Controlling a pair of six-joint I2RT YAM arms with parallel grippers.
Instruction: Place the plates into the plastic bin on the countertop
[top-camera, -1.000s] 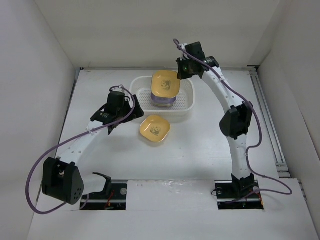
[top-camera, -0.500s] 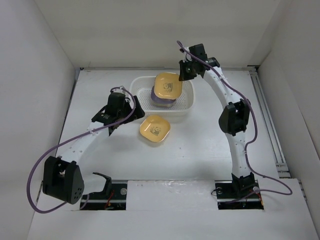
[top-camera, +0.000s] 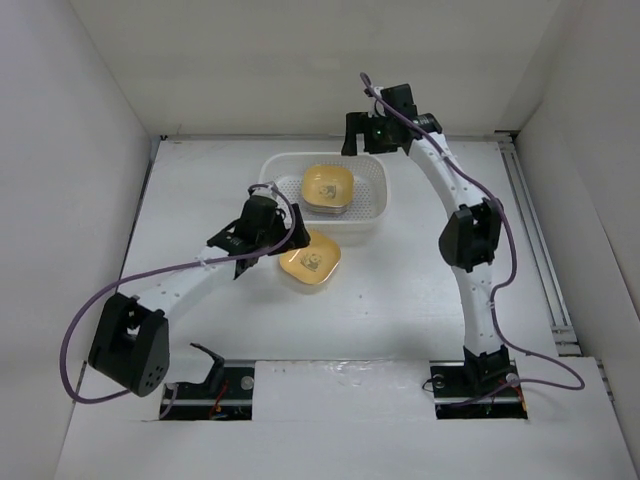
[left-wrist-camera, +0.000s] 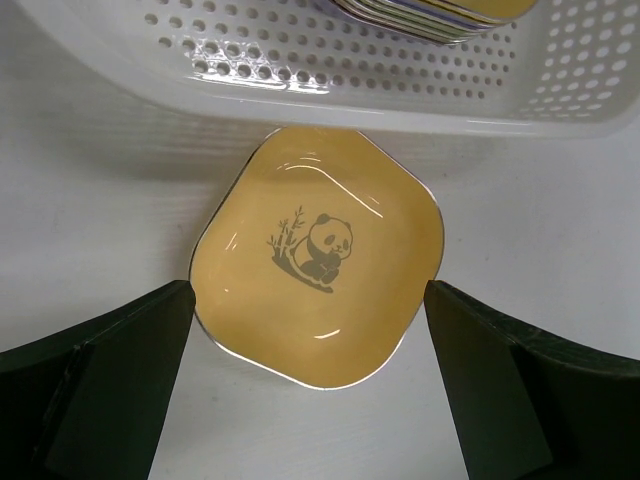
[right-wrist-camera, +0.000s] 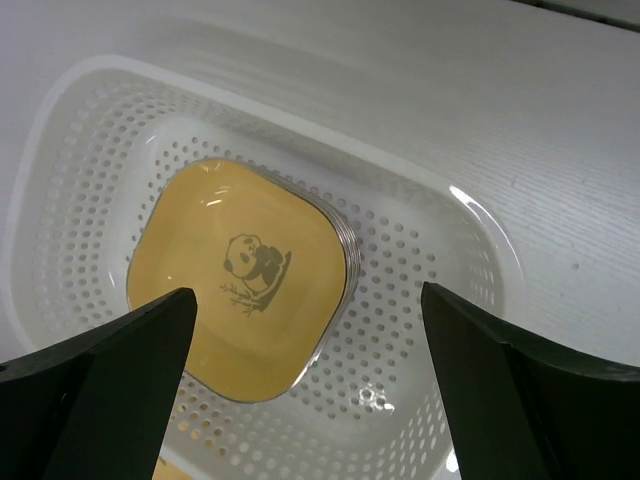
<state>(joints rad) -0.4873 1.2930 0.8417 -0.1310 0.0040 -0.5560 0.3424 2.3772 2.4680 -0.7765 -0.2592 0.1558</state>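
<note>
Open and empty, the left tool (left-wrist-camera: 310, 288) straddles the lone orange plate (left-wrist-camera: 318, 255) mid-frame, seemingly to grip it; the right tool (right-wrist-camera: 308, 292), likewise open, hovers above the stack (right-wrist-camera: 240, 290) in the bin (right-wrist-camera: 400, 240).

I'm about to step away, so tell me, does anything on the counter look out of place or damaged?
One orange-yellow panda plate lies flat on the countertop, just outside the white bin's near wall, between the open fingers of the left gripper. The other plates sit stacked inside the bin. Nothing looks spilled or damaged.
</note>
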